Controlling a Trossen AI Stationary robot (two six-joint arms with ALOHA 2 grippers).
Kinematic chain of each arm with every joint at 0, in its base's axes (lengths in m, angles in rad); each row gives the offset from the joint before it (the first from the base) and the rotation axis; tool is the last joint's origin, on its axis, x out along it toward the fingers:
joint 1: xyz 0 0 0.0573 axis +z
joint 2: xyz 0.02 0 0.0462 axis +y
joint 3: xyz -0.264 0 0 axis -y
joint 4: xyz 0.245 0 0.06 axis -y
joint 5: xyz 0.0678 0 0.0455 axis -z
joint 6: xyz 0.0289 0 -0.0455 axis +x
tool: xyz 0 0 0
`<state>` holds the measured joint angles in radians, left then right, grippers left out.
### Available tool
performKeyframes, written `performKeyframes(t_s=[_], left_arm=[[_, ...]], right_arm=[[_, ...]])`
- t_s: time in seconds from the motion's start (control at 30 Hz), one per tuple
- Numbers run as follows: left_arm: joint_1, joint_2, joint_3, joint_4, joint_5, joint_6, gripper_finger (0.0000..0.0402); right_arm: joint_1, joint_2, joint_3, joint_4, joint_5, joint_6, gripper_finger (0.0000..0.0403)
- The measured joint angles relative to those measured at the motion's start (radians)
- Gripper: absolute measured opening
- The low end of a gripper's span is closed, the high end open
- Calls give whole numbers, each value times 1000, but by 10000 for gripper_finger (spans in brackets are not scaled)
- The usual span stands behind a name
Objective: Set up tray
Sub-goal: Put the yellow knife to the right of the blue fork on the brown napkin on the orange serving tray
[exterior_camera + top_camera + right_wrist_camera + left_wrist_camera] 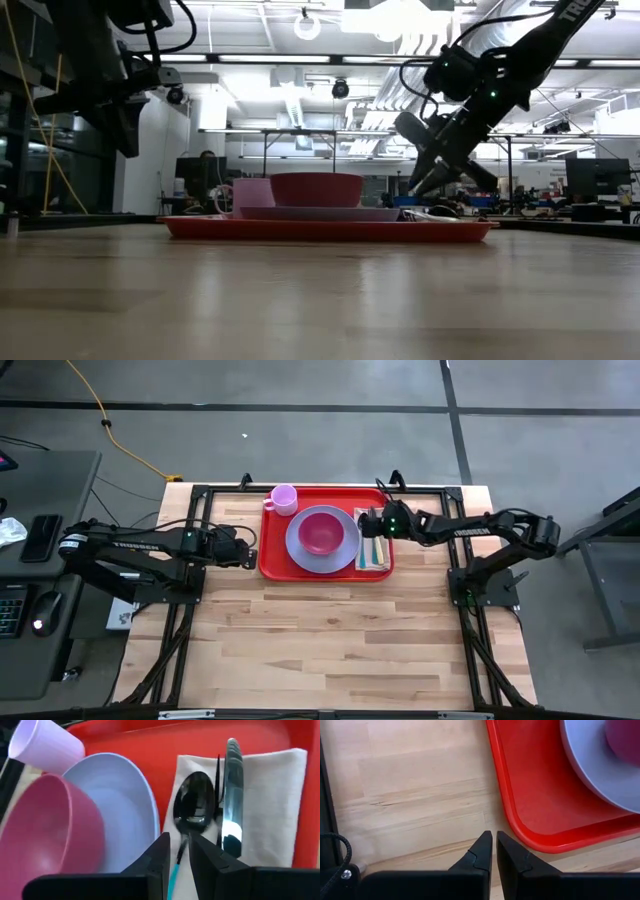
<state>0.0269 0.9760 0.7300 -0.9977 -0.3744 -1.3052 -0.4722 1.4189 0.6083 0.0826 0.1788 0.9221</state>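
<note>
The red tray (pixel 272 565) lies on the table's far middle. On it stand a lavender plate (pixel 298 548) with a pink bowl (pixel 322 532) and a pale cup (pixel 284 498). A napkin (pixel 270 805) at its right end carries a black spoon (pixel 192 807), a fork (pixel 218 780) and a knife (pixel 233 795). My right gripper (pixel 180 840) hovers over the napkin, above the tray in the low view (pixel 415 188), fingers almost together. My left gripper (pixel 494 840) is shut on nothing over bare wood, just off the tray's near left corner (pixel 530 832). My right gripper slants down over the spoon from the table's right. The spoon's teal handle (pixel 175 867) shows in the narrow gap between the fingers, and I cannot tell whether they touch it. The spoon's bowl lies on the napkin.
A black metal frame (pixel 200 495) runs along the table's sides and far edge. The near half of the wooden table (pixel 330 650) is bare wood. A side desk (pixel 40 540) with a mouse and a keyboard stands off the table's left edge.
</note>
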Motion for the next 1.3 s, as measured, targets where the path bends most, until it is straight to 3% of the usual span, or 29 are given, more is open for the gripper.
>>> performKeyframes(t_s=[0.27,0.47,1.07,1.3], left_arm=[[0,0,0,1,0,0,56],[0,0,0,2,0,-1,56],[0,0,0,5,0,-16,56],[0,0,0,5,-1,-27,56]], right_arm=[[-77,9,0,-27,-110,-11,50],[-84,82,0,52,-189,-35,53],[-84,216,204,-177,-132,-232,50],[-98,216,219,-232,-108,-253,51]])
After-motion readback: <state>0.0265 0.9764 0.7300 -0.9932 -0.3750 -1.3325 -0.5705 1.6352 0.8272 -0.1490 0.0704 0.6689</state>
